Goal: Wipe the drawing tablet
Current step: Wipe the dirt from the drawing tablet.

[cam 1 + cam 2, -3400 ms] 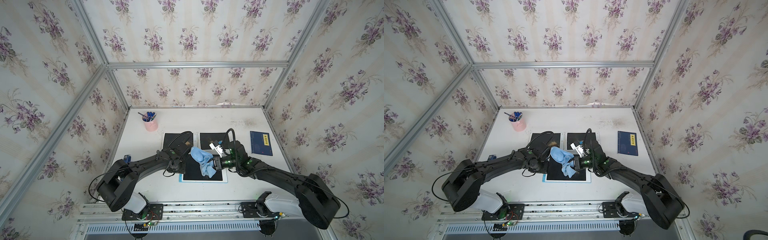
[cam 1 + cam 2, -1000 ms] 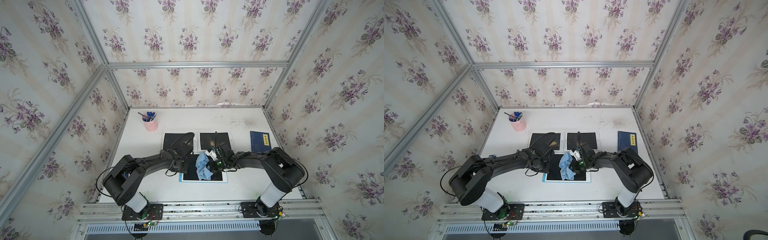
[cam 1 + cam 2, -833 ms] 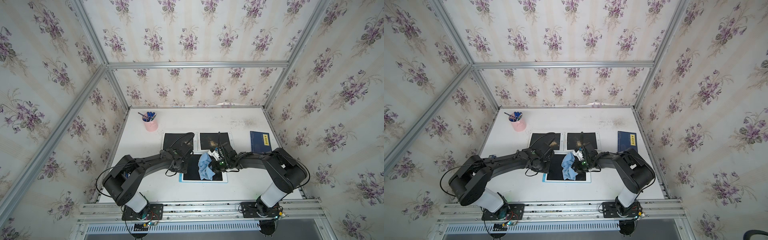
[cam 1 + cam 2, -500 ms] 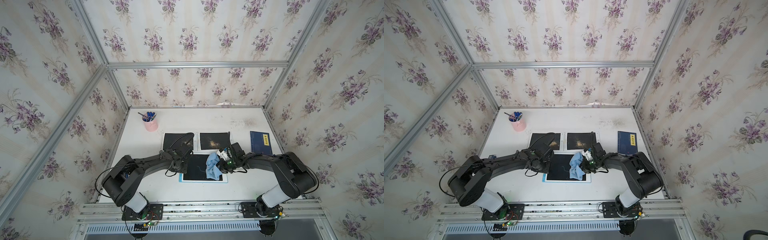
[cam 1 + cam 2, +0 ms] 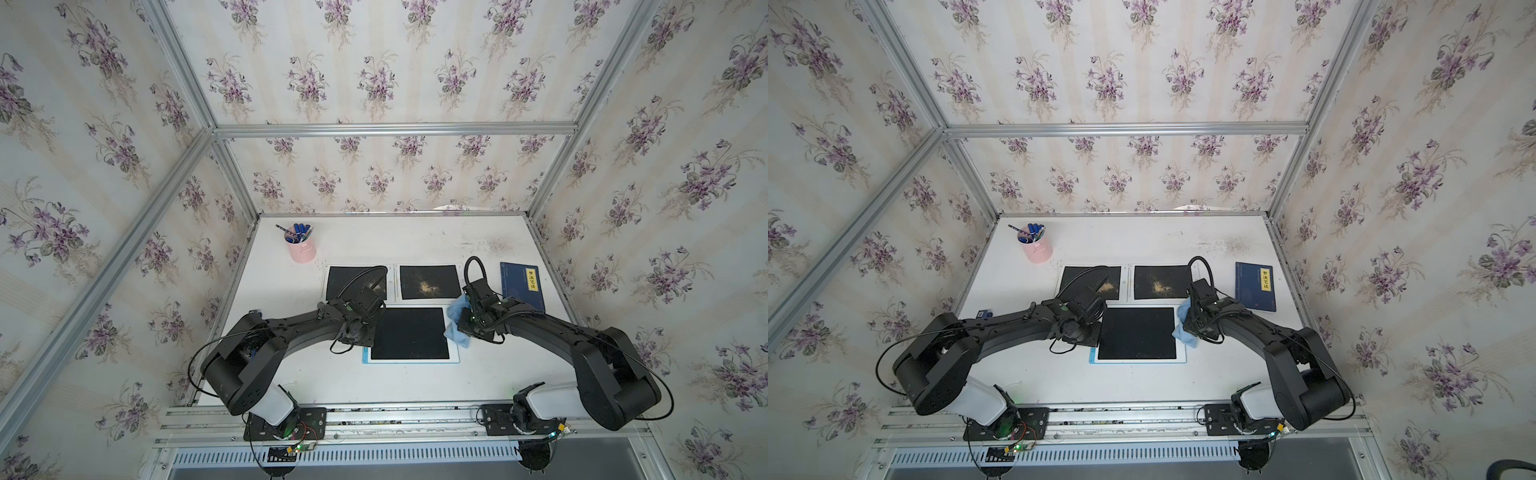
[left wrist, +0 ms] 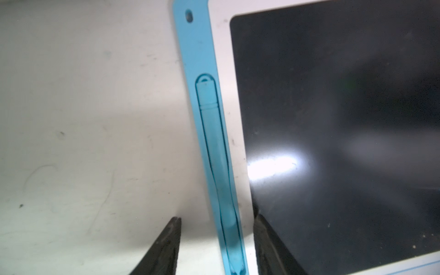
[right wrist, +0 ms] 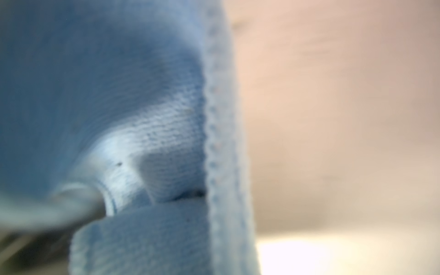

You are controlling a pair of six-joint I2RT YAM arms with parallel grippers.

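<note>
Currently the right gripper (image 5: 467,322) is clamped on a crumpled light-blue microfibre cloth (image 5: 455,329). The cloth sits at the right edge of the drawing tablet (image 5: 409,334), a flat white-framed slab with a black screen lying mid-table. The left gripper (image 6: 216,217) has its jaws partly spread, holding nothing. They straddle the tablet's turquoise edge strip (image 6: 202,59), where a turquoise stylus (image 6: 210,114) lies in its slot. One finger is over the table, the other at the screen's rim.

Far left, a pink cylindrical cup (image 5: 302,251) holds blue pens (image 5: 298,230). Two black square mats (image 5: 430,282), smudged with yellowish powder, lie just beyond the tablet. A dark-blue book (image 5: 521,284) lies to their right. The white tabletop (image 5: 415,239) is scuffed. Floral-papered walls (image 5: 374,75) on an aluminium frame (image 5: 395,129) enclose it.
</note>
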